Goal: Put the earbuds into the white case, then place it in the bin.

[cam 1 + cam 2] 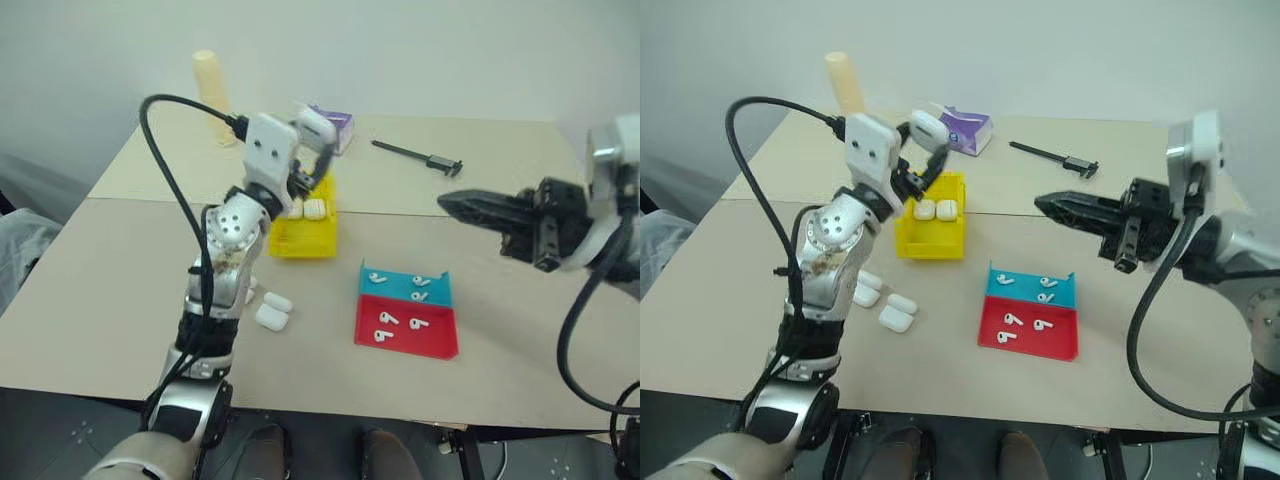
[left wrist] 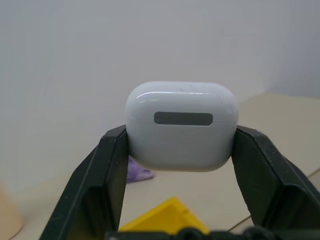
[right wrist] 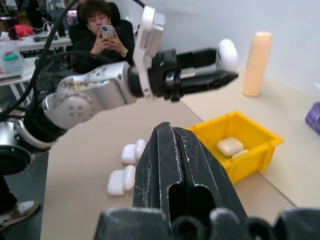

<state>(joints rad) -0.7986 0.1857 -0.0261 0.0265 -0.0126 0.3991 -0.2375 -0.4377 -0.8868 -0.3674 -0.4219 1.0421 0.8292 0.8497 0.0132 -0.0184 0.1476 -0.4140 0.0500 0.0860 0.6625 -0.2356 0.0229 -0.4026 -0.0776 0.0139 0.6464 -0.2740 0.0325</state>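
Observation:
My left gripper (image 1: 318, 140) is shut on a closed white case (image 2: 181, 125), held in the air above the far end of the yellow bin (image 1: 300, 243). Two more white cases (image 1: 306, 210) lie inside the bin. Several earbuds (image 1: 388, 318) rest on the red tray (image 1: 440, 340) and the teal tray (image 1: 398, 290) to the right of the bin. My right gripper (image 1: 447, 203) hovers shut and empty above the table, right of the bin, pointing toward it. In the right wrist view its fingers (image 3: 175, 150) are pressed together.
Spare white cases (image 1: 897, 312) lie on the table near the left arm. At the back stand a cream cylinder (image 1: 212, 95), a purple pack (image 1: 338, 124) and a black measuring tool (image 1: 418, 155). A person with a phone (image 3: 102, 35) sits beyond the table.

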